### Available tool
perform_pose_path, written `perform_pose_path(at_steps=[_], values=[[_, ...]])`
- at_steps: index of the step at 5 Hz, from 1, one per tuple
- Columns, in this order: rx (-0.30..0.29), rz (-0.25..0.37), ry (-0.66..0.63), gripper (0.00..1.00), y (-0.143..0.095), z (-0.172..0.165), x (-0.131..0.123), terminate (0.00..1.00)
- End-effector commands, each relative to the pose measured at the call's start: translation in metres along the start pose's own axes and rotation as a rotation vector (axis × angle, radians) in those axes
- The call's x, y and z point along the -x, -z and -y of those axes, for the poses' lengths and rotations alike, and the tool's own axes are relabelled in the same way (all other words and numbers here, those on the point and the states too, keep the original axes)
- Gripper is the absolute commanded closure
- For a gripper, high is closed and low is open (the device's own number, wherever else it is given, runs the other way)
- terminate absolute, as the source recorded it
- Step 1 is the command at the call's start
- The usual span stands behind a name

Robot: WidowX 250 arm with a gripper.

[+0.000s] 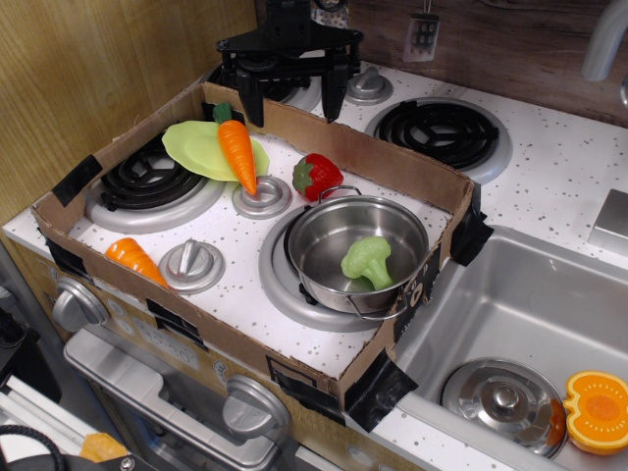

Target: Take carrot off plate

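The long smooth orange carrot (236,153) with a dark green cap lies across the lime-green plate (194,149), its point hanging past the plate's right rim toward a stove knob. The plate rests on the back-left burner inside the cardboard tray. My black gripper (292,98) hangs open and empty above the tray's back wall, up and to the right of the carrot, with its fingers (253,100) spread wide. It touches nothing.
A cardboard tray wall (392,162) rings the stovetop. Inside are a red strawberry (316,176), a steel pot (332,265) holding green broccoli (366,259), and a short ridged carrot (134,258). A pumpkin half (599,411) and a lid (502,400) lie in the sink.
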State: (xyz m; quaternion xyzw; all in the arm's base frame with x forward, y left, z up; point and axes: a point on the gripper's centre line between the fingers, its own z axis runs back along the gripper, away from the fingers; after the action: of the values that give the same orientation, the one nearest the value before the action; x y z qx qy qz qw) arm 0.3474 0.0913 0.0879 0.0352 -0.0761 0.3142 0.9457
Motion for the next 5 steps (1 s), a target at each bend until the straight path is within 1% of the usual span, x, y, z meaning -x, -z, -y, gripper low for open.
perform_pose_path(at_steps=[1, 2, 3, 4, 5], values=[[-0.046, 0.074, 0.032, 0.00, 0.002, -0.013, -0.032, 0.00], [-0.078, 0.070, 0.041, 0.00, 0.009, -0.026, -0.037, 0.00], [-0.098, 0.058, 0.046, 0.00, 0.017, -0.037, -0.046, 0.00], [-0.101, 0.109, 0.060, 0.00, 0.023, -0.044, -0.056, 0.00], [-0.086, 0.115, 0.052, 0.00, 0.033, -0.048, -0.063, 0.00]])
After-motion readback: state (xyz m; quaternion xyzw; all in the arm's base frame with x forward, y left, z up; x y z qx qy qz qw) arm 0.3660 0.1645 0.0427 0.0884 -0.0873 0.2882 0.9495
